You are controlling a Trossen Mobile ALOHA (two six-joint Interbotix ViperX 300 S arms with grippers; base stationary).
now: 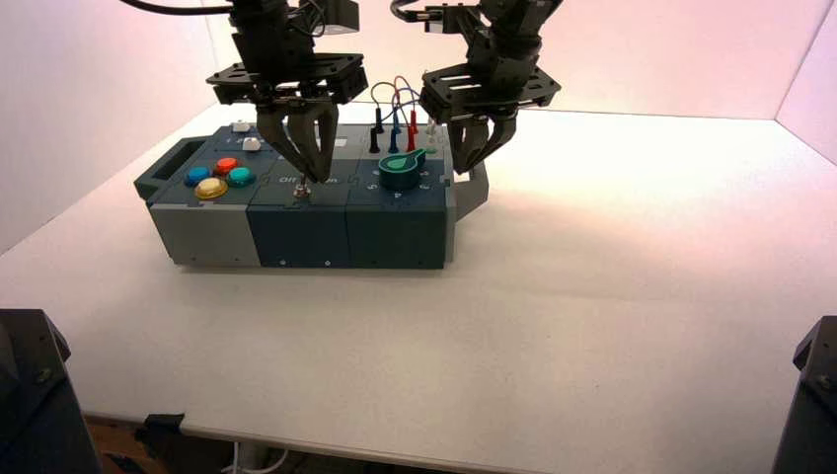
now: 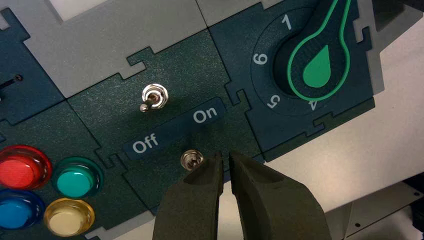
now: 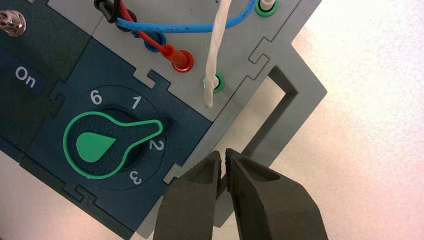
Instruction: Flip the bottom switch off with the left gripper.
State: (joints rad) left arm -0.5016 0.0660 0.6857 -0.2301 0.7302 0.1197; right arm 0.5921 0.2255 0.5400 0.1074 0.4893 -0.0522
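Note:
The bottom switch (image 2: 191, 160) is a small silver toggle on a round nut, below the "Off/On" strip near the box's front edge; the high view shows it as a bright speck (image 1: 300, 195). Its lever looks nearly end-on, so I cannot tell its lean. My left gripper (image 2: 225, 158) hovers right beside it on the "On" side, fingers (image 2: 200, 200) shut with only a slit between them and nothing held. In the high view the left gripper (image 1: 311, 178) points down at the dark-blue panel. My right gripper (image 3: 223, 156) is shut and idle beside the box's right end (image 1: 464, 166).
A second silver toggle (image 2: 152, 97) above the strip leans toward "Off". The green knob (image 3: 100, 145) points at 2. Red (image 2: 20, 167), teal (image 2: 75, 177), blue (image 2: 17, 210) and yellow (image 2: 67, 216) buttons sit on the "Off" side. Plugged wires (image 3: 175, 55) and a grey handle (image 3: 295, 95) lie by the right gripper.

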